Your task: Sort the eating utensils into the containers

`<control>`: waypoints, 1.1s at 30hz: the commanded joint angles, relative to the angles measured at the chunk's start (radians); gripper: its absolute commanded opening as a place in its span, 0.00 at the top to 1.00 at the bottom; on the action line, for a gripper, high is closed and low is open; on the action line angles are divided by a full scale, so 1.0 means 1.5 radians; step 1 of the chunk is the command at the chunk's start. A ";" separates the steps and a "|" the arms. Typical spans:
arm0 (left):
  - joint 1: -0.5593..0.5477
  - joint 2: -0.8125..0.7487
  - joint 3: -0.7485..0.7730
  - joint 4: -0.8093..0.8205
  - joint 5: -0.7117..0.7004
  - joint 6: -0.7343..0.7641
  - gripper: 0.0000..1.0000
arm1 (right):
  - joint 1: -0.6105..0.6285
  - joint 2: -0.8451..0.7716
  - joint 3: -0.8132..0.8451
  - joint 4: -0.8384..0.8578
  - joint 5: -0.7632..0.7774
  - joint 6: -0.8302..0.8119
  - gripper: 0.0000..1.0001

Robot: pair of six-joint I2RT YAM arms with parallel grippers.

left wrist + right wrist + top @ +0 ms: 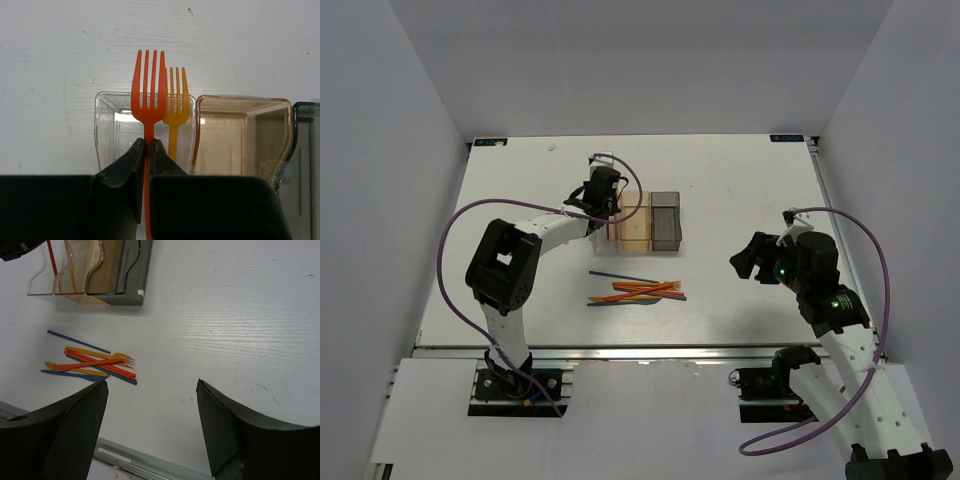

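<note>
My left gripper (603, 196) is shut on the handle of an orange fork (149, 95), tines up, held upright over the clear bin (107, 125). The jaws (148, 142) pinch the handle. A second, yellower fork (176, 100) stands in the clear bin. The tan bin (240, 130) and dark grey bin (305, 165) sit to its right in a row; in the top view they are the tan bin (636, 226) and the dark bin (666, 220). A pile of orange and dark blue utensils (638, 290) lies in front of the bins. My right gripper (152, 385) is open and empty, off to the pile's right.
The pile (92, 365) lies left of my right gripper's left finger. A metal rail (620, 350) runs along the table's near edge. White walls close in the table on three sides. Purple cables loop beside both arms.
</note>
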 commanded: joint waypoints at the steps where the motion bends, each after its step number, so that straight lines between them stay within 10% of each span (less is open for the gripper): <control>1: 0.001 -0.004 -0.006 0.024 0.013 -0.001 1.00 | 0.005 -0.004 -0.003 0.026 -0.010 -0.011 0.23; 11: 0.001 -0.005 0.005 -0.003 0.010 -0.006 0.55 | 0.008 -0.002 -0.002 0.027 -0.008 -0.011 0.23; 20: 0.000 -0.104 0.015 -0.038 0.026 -0.022 0.46 | 0.009 0.005 0.006 0.028 -0.011 -0.011 0.23; 26: -0.007 -0.210 0.026 -0.122 0.097 -0.007 0.21 | 0.009 0.003 0.011 0.025 -0.012 -0.011 0.23; 33: -0.126 -0.260 0.056 -0.315 0.105 0.089 0.14 | 0.010 -0.001 0.010 0.025 -0.020 -0.012 0.23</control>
